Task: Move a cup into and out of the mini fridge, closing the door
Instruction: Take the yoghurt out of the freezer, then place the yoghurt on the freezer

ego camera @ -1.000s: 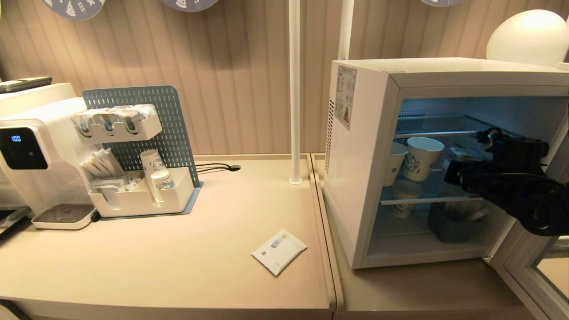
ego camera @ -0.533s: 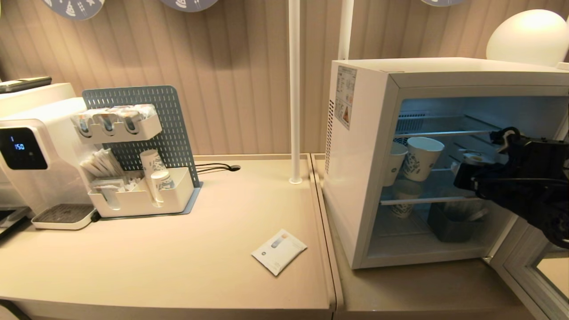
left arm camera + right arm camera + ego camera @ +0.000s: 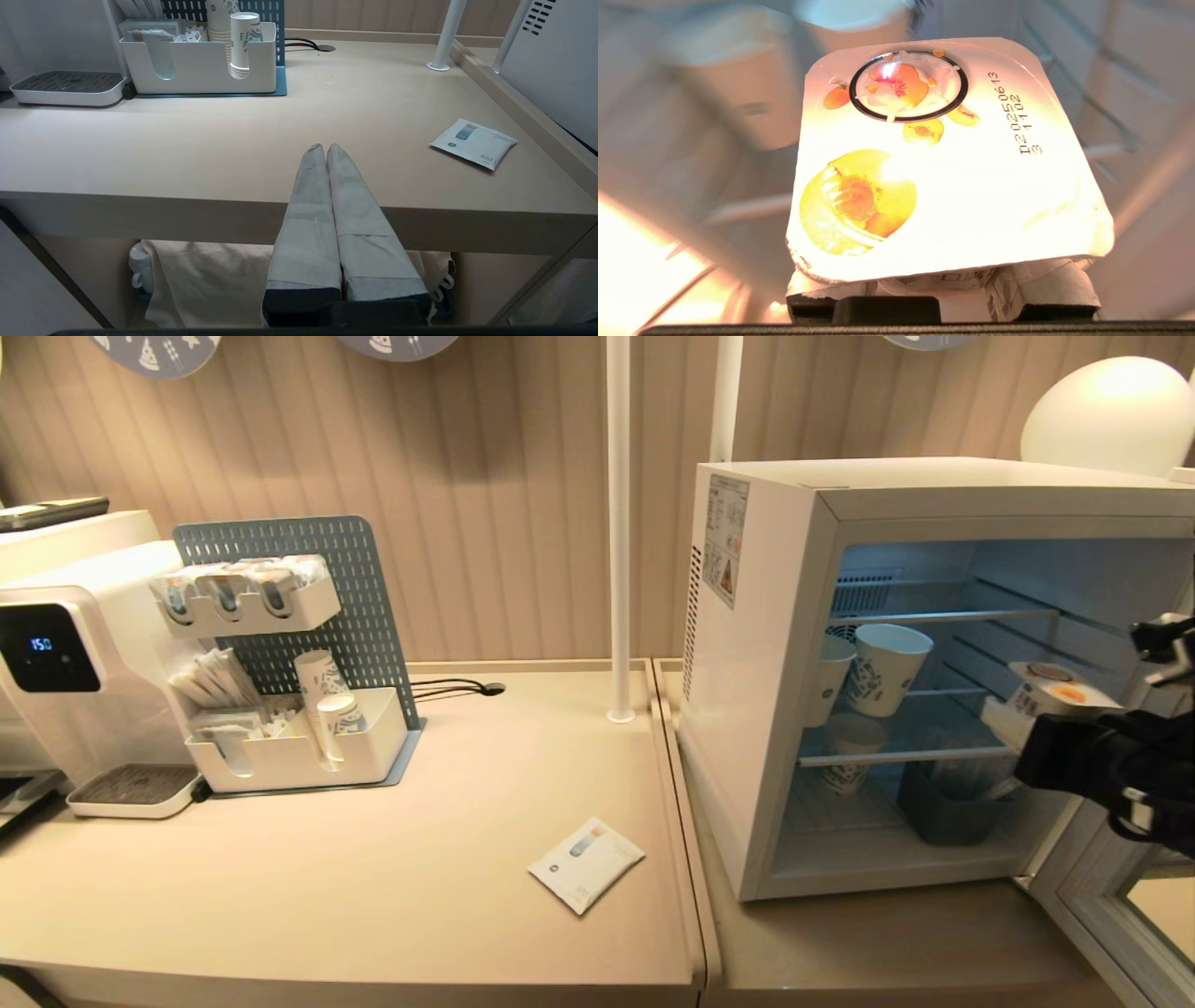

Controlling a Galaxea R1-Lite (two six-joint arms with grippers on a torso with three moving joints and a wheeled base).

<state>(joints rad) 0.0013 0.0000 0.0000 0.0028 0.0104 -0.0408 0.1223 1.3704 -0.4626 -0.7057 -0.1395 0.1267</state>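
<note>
The mini fridge (image 3: 775,644) stands on the right counter with its door (image 3: 1097,896) swung open at the lower right. My right gripper (image 3: 1036,728) is shut on the cup (image 3: 1053,695), a small white sealed cup with an orange fruit picture, and holds it tilted at the right side of the fridge opening, above the middle wire shelf. In the right wrist view the cup's lid (image 3: 943,158) fills the frame and hides the fingertips. Parked at the front edge of the left counter, my left gripper (image 3: 325,148) is shut and holds nothing.
Blue-patterned paper cups (image 3: 882,667) and a dark bin (image 3: 952,807) sit inside the fridge. A white sachet (image 3: 586,863) lies on the left counter. A cup organiser (image 3: 299,747), a water dispenser (image 3: 56,663) and a white pole (image 3: 618,523) stand farther back.
My right gripper has drawn back to the right, out of the fridge's inside, carrying the cup with it. The left arm has not moved.
</note>
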